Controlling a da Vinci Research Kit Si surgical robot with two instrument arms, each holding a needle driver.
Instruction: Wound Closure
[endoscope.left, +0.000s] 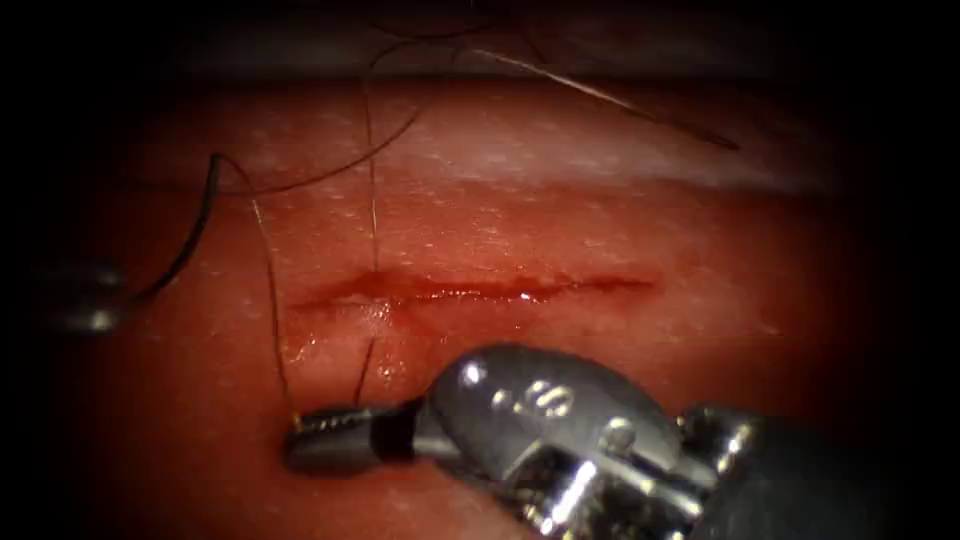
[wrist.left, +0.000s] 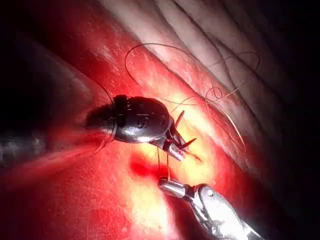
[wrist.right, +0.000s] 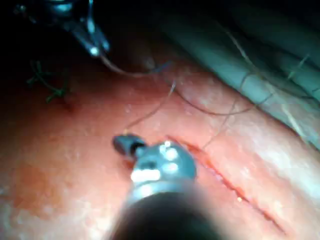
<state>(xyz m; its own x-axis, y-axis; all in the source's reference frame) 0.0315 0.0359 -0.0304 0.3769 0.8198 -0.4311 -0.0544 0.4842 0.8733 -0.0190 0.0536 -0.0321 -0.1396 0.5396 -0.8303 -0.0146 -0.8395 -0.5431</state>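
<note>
Where the endoscope view looks closest, we see the right tool (endoscope.left: 305, 435), a smooth rounded steel head narrowing to slim ridged jaws. They are closed on the thread (endoscope.left: 270, 290) at their very tip, below the cut's left end.

The thread is fine and dark, and it climbs from there over moist, pebbled tissue (endoscope.left: 600, 220). Another strand crosses the cut (endoscope.left: 480, 290), a narrow slit lined with glistening red fluid (endoscope.left: 440, 293). Right of that strand, the cut's edges lie bare.

At the far left sits the left tool (endoscope.left: 95, 300), well apart from the cut. A thicker dark arc, which we take for the needle (endoscope.left: 195, 235), rises from it outside the tissue. We cannot tell whether that tool grips it.

The right wrist view adds short cut ends of thread (wrist.right: 50, 87). Loose loops of thread lie across the tissue's pale far edge.
</note>
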